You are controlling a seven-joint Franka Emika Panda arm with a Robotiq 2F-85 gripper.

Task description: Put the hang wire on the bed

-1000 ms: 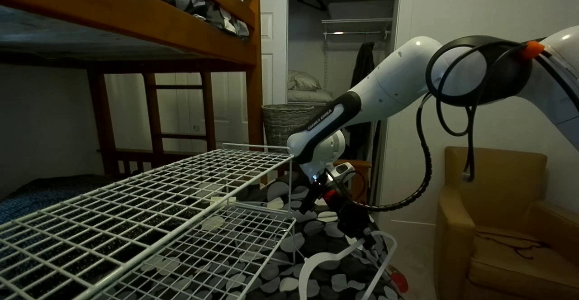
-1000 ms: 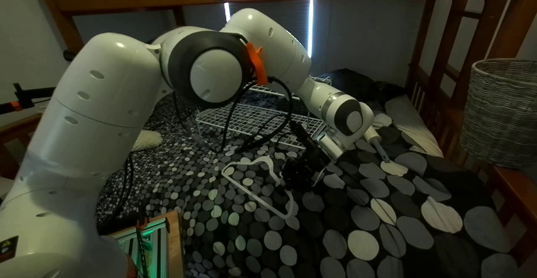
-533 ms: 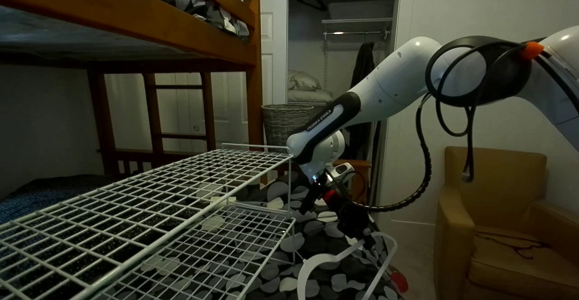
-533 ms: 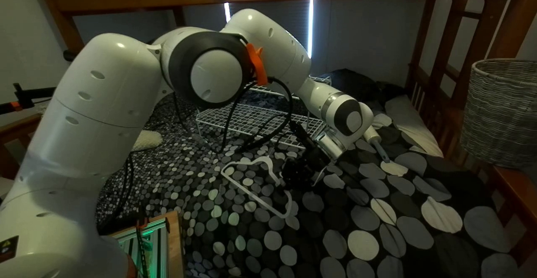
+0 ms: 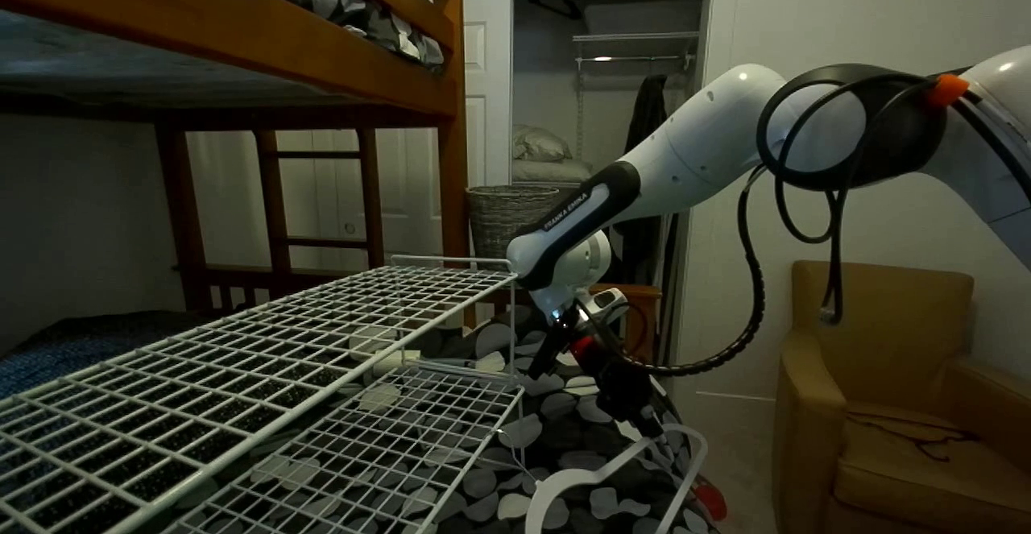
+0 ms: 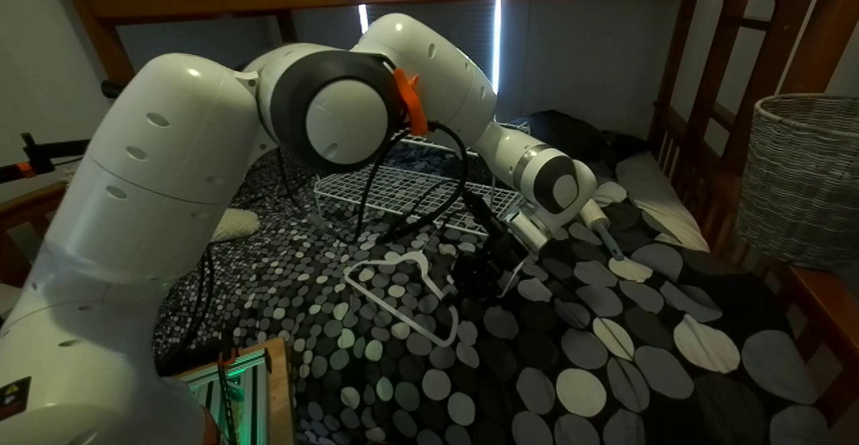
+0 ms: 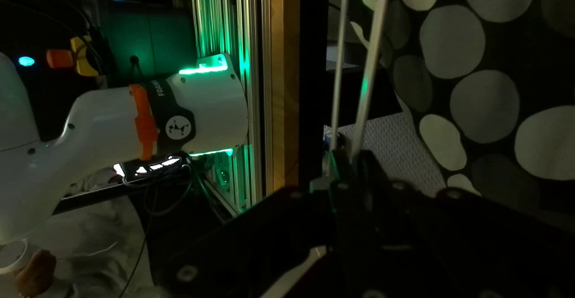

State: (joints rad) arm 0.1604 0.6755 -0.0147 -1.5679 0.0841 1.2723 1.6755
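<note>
Gripper [image 7: 352,155] pinches a white hanger [image 5: 576,478]; well away from it is a basket [image 6: 798,193], insides mostly hidden; under the gripper, a spotted bed [image 6: 604,344].

The Franka Emika Panda arm [image 5: 701,143] bends at its elbow [image 6: 345,121] and slopes down to the wrist [image 6: 551,180]; the Robotiq gripper [image 7: 351,161] (tilted down and back toward the robot's base [image 7: 218,113]) has its fingers [image 7: 340,170] pressed close together.
</note>
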